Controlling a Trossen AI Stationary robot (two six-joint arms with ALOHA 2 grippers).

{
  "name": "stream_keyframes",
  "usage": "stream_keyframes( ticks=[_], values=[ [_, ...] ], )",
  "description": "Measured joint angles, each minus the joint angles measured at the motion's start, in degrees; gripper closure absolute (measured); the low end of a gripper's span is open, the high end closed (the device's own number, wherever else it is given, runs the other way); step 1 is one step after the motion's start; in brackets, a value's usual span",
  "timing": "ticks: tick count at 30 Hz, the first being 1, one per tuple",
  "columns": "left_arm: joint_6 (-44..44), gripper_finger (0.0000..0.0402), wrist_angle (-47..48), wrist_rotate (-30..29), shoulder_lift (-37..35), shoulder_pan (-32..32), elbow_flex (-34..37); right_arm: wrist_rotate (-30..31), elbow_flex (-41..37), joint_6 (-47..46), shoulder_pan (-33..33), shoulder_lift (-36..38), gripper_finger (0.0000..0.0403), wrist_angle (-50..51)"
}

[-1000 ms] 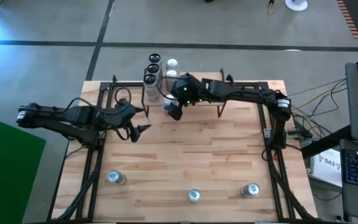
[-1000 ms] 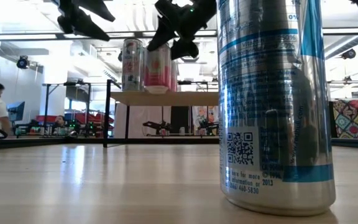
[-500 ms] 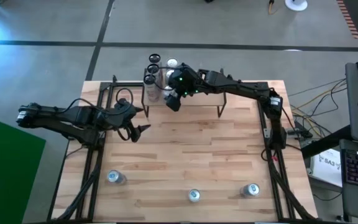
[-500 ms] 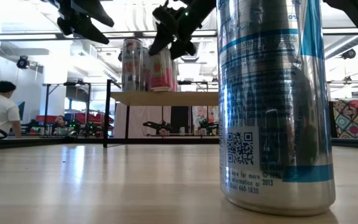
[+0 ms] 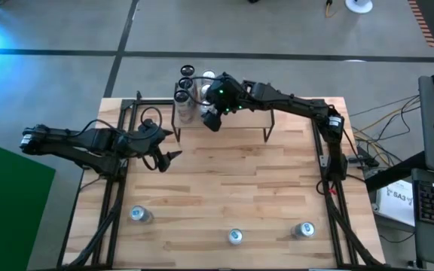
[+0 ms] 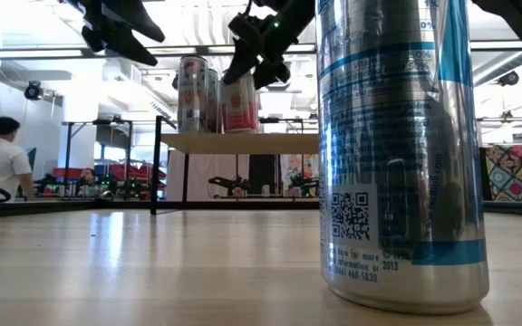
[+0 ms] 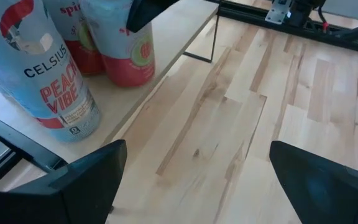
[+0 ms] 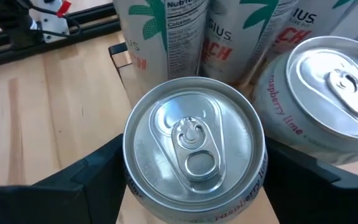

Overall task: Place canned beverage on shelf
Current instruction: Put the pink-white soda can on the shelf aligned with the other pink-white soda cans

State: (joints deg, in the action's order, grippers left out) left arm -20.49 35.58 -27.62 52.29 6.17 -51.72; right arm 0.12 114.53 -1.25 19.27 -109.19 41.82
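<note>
Right wrist view: right gripper [image 8: 194, 186] straddles a raspberry lime can [image 8: 194, 158], one finger each side, can top directly below the wrist. High view: can stands on the shelf [image 5: 239, 119] at its 9 o'clock end, Celsius cans [image 5: 184, 94] behind. Left gripper [image 5: 170, 146] wide, empty.

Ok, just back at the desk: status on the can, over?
Left pincer open, idle left of shelf. Right pincer part open around can, which seems down on shelf. Neighbour cans tight alongside.
</note>
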Motion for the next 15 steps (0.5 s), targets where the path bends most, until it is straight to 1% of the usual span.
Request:
stream_keyframes(
  ticks=[9, 15],
  values=[
    [-0.9, 0.0019, 1.2, 0.0, 0.0, 0.0, 0.0, -0.1, -0.3, -0.7, 0.0, 0.1, 0.0047, -0.6],
    [-1.0, 0.0019, 1.5, -0.1, -0.2, 0.0, 0.0, -0.1, -0.3, -1.0, 0.3, 0.3, 0.004, -1.0]
  ],
)
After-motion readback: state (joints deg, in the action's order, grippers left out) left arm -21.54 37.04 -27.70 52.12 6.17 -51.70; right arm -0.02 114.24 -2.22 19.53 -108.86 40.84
